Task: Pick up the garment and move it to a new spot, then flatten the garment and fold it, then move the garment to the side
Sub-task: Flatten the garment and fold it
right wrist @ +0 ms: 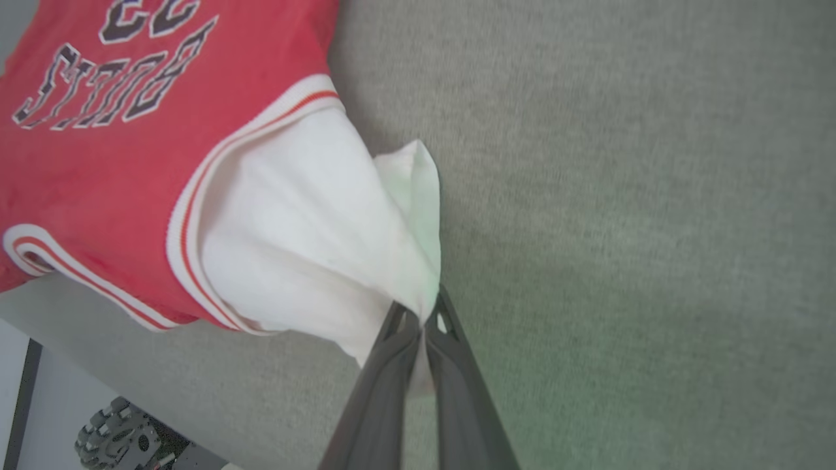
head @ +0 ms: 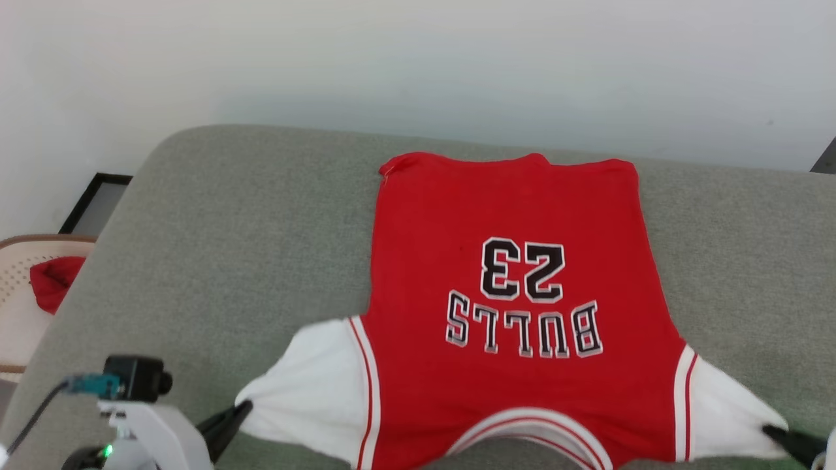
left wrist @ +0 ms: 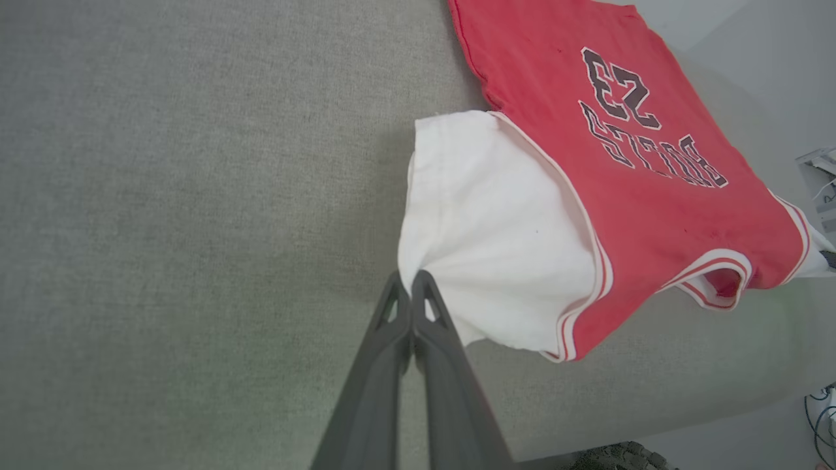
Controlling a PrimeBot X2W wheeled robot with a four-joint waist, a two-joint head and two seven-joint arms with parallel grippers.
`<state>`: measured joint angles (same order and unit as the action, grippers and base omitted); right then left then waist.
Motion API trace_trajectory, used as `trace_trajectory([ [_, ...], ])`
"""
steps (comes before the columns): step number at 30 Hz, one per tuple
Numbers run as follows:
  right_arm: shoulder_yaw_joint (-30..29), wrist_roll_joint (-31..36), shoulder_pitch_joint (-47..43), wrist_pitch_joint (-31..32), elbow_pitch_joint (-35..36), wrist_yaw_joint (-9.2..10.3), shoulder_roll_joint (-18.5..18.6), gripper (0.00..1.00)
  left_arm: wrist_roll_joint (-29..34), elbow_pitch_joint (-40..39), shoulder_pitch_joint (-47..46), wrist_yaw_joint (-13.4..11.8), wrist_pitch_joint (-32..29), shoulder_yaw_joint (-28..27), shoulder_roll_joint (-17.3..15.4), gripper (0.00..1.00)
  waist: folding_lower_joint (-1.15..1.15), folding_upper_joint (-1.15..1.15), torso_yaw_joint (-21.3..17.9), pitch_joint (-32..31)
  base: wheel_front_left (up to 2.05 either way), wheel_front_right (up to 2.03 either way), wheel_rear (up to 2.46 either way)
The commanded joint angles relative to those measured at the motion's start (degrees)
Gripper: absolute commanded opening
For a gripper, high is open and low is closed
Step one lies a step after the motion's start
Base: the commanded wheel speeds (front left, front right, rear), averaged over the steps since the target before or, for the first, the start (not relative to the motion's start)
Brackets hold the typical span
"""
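Note:
The garment [head: 509, 307], a red jersey with white sleeves and a black "BULLS 23" print, lies spread on the grey-green cushion, its collar toward me and its hem at the far side. My left gripper [head: 243, 408] is shut on the tip of the left white sleeve [left wrist: 483, 241], pinching it at the fingertips [left wrist: 410, 277]. My right gripper [head: 769, 431] is shut on the tip of the right white sleeve [right wrist: 313, 241], the cloth bunched between its fingers [right wrist: 421, 313]. Both sleeves are drawn outward and lifted slightly off the surface.
The grey-green cushion [head: 228, 261] stretches wide around the garment, with bare room to its left. A cream perforated basket [head: 19, 287] holding a small red cloth [head: 52, 281] stands off the cushion's left edge. A white wall runs behind. A wheel [right wrist: 108, 434] shows below the cushion's near edge.

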<state>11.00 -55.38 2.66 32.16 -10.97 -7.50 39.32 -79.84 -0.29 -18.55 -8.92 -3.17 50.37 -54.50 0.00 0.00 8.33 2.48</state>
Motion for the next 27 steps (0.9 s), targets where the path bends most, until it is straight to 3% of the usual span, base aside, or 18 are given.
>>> trace_trajectory([
  [1, -1.2, 0.4, -1.7, 0.7, 1.1, 0.01, -0.2, 0.0, -0.6, -0.8, 1.1, -0.7, 0.8, -0.2, -0.6, 0.0, 0.0, 0.0, 0.1, 0.2, 0.0, 0.0, 0.0],
  [12, -9.6, 4.5, -12.7, 9.9, 10.5, 0.01, -4.4, 0.0, -2.2, -4.2, 7.1, -3.6, 2.8, 0.4, -2.2, 0.0, 0.0, 0.0, 0.7, 1.7, 0.0, 0.0, 0.0],
  [26, -13.5, 9.6, -12.2, 17.1, 16.9, 0.01, -8.7, 0.01, -0.9, -3.5, 5.8, -3.8, 2.5, 0.9, -1.3, 0.0, 0.0, 0.0, 0.6, 3.5, 0.0, 0.0, 0.0],
  [27, -13.4, 10.1, -11.9, 17.3, 17.2, 0.01, -8.8, 0.22, -0.6, -3.4, 5.6, -3.8, 2.7, 0.8, -1.2, 0.0, 0.0, 0.0, 0.6, 3.7, 0.0, 0.0, 0.0],
])
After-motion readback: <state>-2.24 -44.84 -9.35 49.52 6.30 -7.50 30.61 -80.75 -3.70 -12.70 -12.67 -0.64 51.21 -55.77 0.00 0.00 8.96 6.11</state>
